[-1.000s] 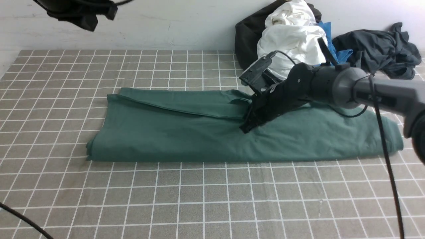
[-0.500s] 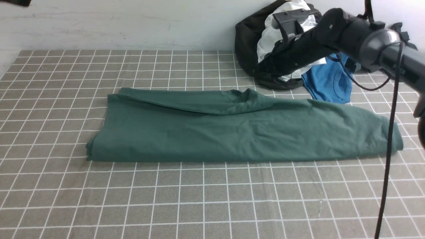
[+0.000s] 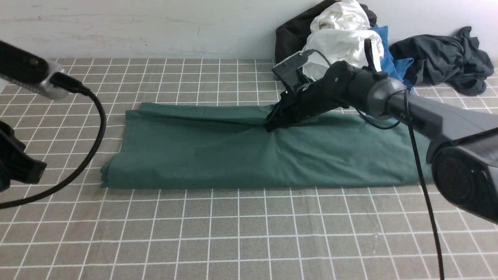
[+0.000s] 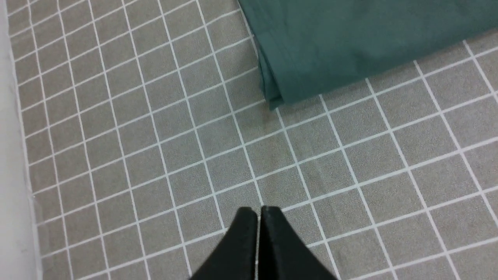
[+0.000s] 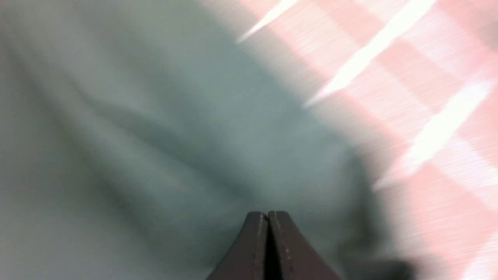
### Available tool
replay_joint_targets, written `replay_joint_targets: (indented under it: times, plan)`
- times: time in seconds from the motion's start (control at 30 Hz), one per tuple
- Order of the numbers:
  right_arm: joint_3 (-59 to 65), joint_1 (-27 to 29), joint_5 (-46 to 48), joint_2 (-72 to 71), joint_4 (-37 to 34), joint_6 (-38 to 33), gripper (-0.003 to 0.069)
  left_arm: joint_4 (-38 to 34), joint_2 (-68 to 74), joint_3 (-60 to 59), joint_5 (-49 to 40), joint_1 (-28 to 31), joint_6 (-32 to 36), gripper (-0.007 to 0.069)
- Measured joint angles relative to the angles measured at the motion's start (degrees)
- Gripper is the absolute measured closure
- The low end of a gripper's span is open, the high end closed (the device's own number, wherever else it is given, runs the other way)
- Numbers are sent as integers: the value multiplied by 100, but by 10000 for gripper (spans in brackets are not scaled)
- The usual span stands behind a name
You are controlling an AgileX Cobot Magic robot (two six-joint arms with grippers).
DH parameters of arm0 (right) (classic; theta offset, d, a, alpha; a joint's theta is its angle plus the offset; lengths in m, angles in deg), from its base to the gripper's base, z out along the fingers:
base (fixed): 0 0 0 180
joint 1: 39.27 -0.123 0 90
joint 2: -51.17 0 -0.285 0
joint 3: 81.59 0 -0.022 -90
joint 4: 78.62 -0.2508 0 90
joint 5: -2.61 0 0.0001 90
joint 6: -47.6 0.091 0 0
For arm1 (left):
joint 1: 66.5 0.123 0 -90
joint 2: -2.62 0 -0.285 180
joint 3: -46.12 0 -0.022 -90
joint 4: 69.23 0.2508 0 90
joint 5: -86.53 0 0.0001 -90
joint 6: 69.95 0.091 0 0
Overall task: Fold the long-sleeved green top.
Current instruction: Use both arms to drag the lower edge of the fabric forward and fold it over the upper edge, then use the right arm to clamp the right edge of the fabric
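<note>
The green long-sleeved top (image 3: 233, 155) lies folded into a long band across the checked tablecloth. My right gripper (image 3: 271, 125) is shut, its tips resting on the top's far edge near the middle, where the cloth bunches slightly. The right wrist view shows the shut fingertips (image 5: 267, 216) over blurred green fabric (image 5: 136, 116), with nothing between them. My left gripper (image 4: 258, 212) is shut and empty above bare tablecloth, short of the top's near left corner (image 4: 280, 93). Both arms show in the front view.
A pile of clothes sits at the back right against the wall: a white garment (image 3: 342, 42), a black one (image 3: 290, 39), a blue shirt (image 3: 393, 62) and a dark grey garment (image 3: 443, 54). The right arm's cable (image 3: 424, 186) hangs over the top's right end.
The right arm lifted off the top toward the clothes pile, then came back down on its far edge, farther left. The left arm has dropped into view at the left.
</note>
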Motion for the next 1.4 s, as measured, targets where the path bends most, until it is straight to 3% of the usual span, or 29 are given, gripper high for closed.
replay_joint_targets:
  times: [0.17,0.4,0.5,0.6,0.73,0.87,0.9,1.0,1.03,1.07,1.13,1.2,1.37,1.4]
  plan:
    - [0,389,-574,-63,0,653,671,260,-444,-168,15,0,-33,632]
    - [7,797,979,-730,-53,881,671,962,-1028,-631,135,0,-617,632]
    - [-14,616,2067,-908,-397,176,671,1395,-1177,-1119,537,0,-1019,632]
    - [-14,374,2580,-655,-455,-447,671,1530,-1181,-1476,885,0,-1311,632]
    - [13,214,2328,-138,-281,-823,669,1562,-1194,-1759,1104,0,-1545,632]
    - [1,330,854,-152,519,111,669,1631,-1342,-1821,1178,0,-1568,632]
    - [1,358,800,-153,564,288,669,1646,-1369,-1821,1178,0,-1568,632]
    - [-180,638,640,-425,1426,1684,669,1795,-1664,-1905,1217,0,-1568,632]
    - [-191,654,666,-453,1479,1745,668,1795,-1685,-1915,1223,0,-1568,632]
    - [-252,788,1005,-759,1937,2164,666,1835,-1877,-2010,1238,0,-1573,632]
    - [-280,865,1298,-963,2167,2320,665,1840,-2019,-2070,1283,0,-1573,632]
    - [-312,1023,2360,-1521,2642,2585,660,1841,-2409,-2247,1433,0,-1627,631]
    - [-328,1427,3711,-1968,2822,2751,603,1855,-3210,-2570,1873,0,-1985,631]
    - [-174,1639,3842,-2036,2862,2884,552,1860,-3470,-2718,2040,0,-2295,631]
